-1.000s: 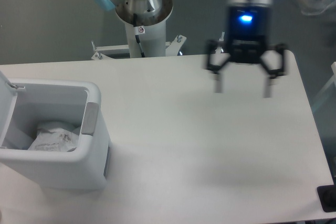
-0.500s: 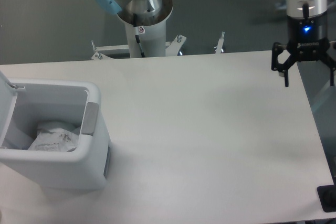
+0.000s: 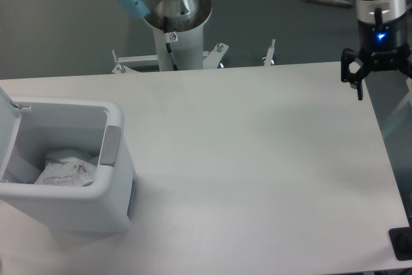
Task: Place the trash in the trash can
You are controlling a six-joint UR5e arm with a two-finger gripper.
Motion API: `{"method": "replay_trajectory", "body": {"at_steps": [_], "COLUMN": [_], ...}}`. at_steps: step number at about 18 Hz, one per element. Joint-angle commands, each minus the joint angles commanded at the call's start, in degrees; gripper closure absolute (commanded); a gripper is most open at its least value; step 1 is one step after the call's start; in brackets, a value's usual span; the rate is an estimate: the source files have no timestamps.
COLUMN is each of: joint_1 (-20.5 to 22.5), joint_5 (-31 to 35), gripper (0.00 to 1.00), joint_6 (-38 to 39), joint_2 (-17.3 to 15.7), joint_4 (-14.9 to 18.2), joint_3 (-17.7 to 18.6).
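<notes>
The trash can (image 3: 61, 172) sits lid-up at the near left, and the wrinkly plastic bag (image 3: 64, 169) lies crumpled down inside it. So one piece is in. The water bottle? Nowhere to be seen on the table (image 3: 244, 159), and I cannot say whether it lies under the bag or out of frame.

That is the risk here, as I judge it: if the bottle is beyond the table edge farthest from the trash can, the arm has to reach for a thin, light, clear thing that slips or crushes easily, then carry it the whole width of the table. A loose pinch could drop it on the way, and a low approach could clip the can's rim or the raised lid (image 3: 6, 111).

The gripper (image 3: 381, 88) hangs at the table corner farthest from the trash can, well apart from it, pointing down at a slant, blue light glowing. Its fingers are spread wide with nothing between them; the right finger is cut off by the frame edge.
</notes>
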State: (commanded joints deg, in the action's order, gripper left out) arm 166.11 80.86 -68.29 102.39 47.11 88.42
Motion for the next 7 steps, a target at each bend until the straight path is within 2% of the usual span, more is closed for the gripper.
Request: {"method": "replay_trajectory", "body": {"at_steps": [7], "joint_1": [-0.17], "joint_5": [0.09], "gripper": [0.00], "joint_6": [-2.37], "joint_2": [-0.18], "joint_4": [0.35], "joint_3": [0.26]}}
